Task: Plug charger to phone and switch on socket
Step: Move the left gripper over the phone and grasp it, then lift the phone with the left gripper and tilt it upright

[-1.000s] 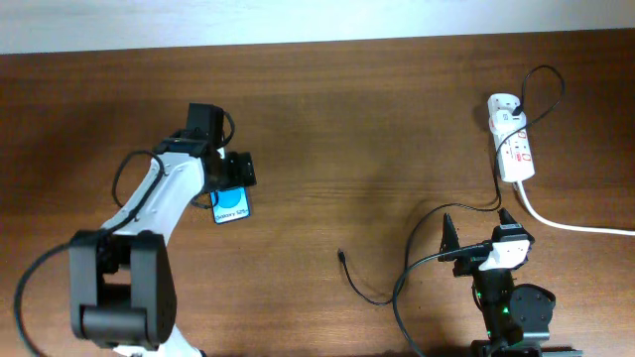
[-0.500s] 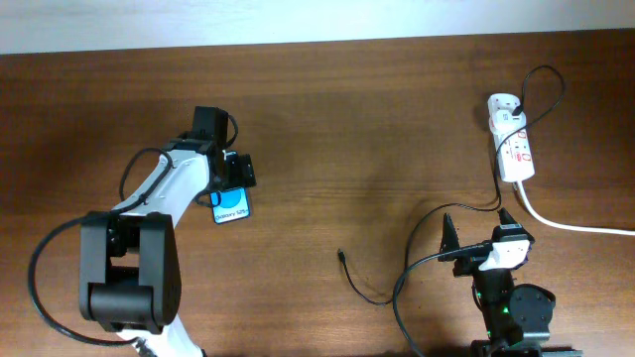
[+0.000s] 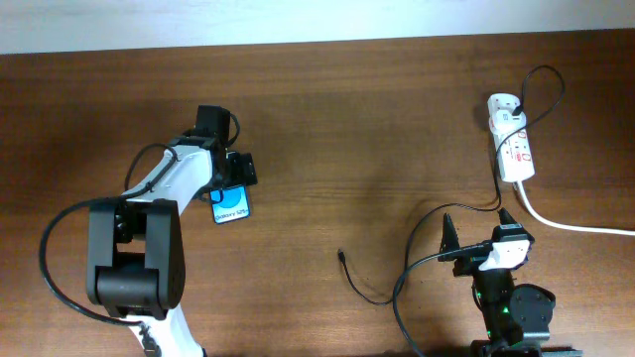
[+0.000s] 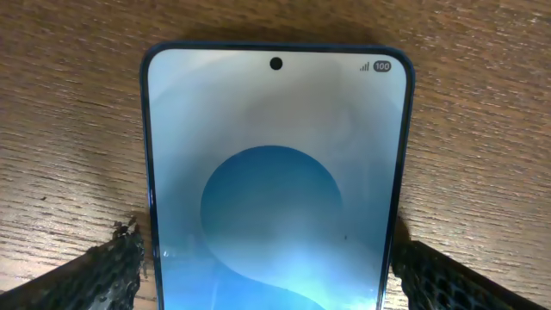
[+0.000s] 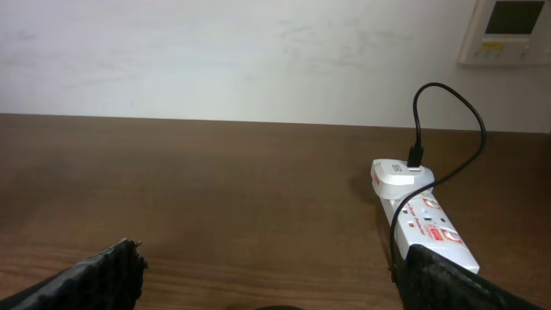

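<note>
The phone [image 3: 232, 208] lies flat on the wooden table, its blue screen facing up. My left gripper [image 3: 229, 194] is open and low over it. In the left wrist view the phone [image 4: 275, 146] fills the middle of the frame, and my left gripper [image 4: 275, 288] has one black finger close to each long edge. Wide strips of wood show on both sides. The charger's thin black cable runs from the socket [image 3: 516, 149] down the table to its loose connector tip [image 3: 340, 255]. My right gripper [image 3: 477, 228] is open and empty. The socket also shows in the right wrist view [image 5: 430, 228].
A thick white cord [image 3: 575, 226] leaves the socket toward the right edge. The charger cable loops on the table beside the right arm's base [image 3: 511, 307]. A pale wall [image 5: 258, 52] stands behind the table's far edge.
The left arm has come down a little over the phone. The phone, the cable and the right arm have not moved.
</note>
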You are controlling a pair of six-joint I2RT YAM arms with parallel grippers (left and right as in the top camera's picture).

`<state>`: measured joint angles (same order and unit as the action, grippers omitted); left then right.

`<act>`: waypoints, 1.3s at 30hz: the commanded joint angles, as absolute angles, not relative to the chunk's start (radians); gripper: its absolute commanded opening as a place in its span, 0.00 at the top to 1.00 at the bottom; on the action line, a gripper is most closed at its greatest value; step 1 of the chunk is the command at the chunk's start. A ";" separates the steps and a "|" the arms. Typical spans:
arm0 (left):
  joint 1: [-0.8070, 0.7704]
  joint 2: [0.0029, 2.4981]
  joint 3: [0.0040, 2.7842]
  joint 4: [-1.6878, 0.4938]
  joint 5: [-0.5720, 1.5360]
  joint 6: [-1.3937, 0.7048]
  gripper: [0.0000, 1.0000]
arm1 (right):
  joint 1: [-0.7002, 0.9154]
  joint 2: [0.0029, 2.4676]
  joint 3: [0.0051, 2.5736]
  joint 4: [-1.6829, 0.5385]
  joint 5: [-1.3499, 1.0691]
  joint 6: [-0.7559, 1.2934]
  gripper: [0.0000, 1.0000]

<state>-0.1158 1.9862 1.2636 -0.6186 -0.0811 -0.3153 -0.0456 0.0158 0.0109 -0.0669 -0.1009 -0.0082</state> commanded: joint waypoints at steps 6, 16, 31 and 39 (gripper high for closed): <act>-0.117 2.048 1.244 -0.706 -0.025 -0.322 0.01 | -0.039 0.013 0.006 -0.072 -0.096 -0.011 0.02; -0.117 2.048 1.244 -0.716 -0.014 -0.322 0.16 | -0.039 0.013 0.006 -0.072 -0.096 -0.011 0.02; -0.117 2.048 1.285 -0.738 0.027 -0.322 0.43 | -0.039 0.013 0.006 -0.072 -0.096 -0.011 0.02; -0.117 2.047 1.385 -0.805 0.108 -0.322 0.43 | -0.039 0.013 0.006 -0.072 -0.096 -0.011 0.02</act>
